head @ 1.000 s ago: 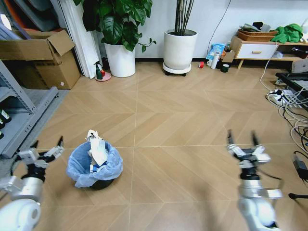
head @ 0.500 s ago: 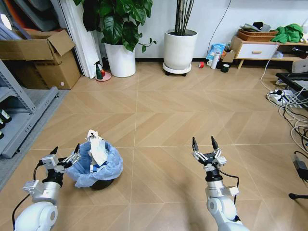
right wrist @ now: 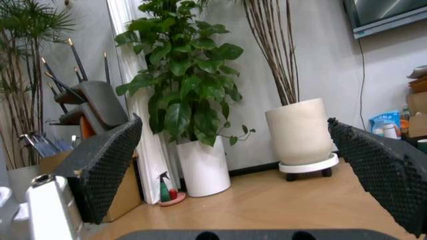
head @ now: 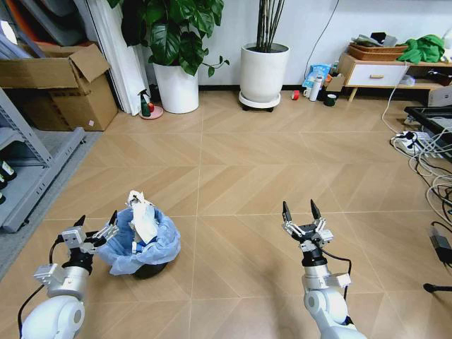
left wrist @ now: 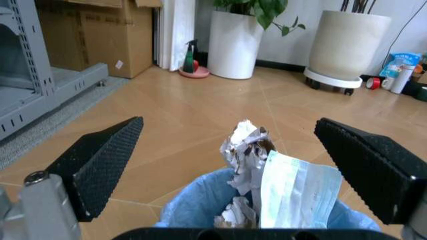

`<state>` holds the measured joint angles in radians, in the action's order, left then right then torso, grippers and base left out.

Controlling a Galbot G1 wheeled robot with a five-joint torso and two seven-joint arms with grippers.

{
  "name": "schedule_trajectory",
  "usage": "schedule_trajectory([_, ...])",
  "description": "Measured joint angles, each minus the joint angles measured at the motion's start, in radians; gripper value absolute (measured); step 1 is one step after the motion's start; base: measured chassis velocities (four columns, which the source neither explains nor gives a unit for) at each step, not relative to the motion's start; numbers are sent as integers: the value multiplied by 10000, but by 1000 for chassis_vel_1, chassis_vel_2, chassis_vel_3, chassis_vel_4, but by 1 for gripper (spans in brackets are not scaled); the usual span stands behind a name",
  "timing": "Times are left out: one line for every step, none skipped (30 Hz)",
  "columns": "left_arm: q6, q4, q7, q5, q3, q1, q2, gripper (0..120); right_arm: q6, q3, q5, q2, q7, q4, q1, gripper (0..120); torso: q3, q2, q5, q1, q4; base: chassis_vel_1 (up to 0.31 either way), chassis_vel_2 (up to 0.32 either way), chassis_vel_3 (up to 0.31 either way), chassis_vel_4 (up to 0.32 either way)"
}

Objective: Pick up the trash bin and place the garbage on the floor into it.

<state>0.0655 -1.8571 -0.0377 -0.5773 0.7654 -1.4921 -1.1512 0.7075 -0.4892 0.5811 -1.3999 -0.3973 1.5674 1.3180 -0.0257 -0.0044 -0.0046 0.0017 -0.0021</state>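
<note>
Herringbone floor (head: 233, 183) stretches to the far wall. The trash bin (head: 138, 244), near left, holds garbage (left wrist: 267, 182) that the left wrist view resolves as crumpled paper and a pale blue face mask; its base is cut off there. Left gripper (head: 90, 229), jaws released, sits beside its rim; right gripper (head: 301, 214), released, hovers near right.
</note>
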Motion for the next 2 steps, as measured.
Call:
schedule_trajectory([0, 0, 0, 0, 0, 0, 0, 100, 0, 0, 0, 0, 0, 0, 0, 100, 0, 0, 0, 0, 0, 0, 0, 0, 0])
schedule_trajectory([-1, -1, 1, -2, 0, 0, 1, 100, 0, -2, -1, 1, 1, 1, 1, 100, 0, 0, 0, 0, 0, 0, 0, 0, 0])
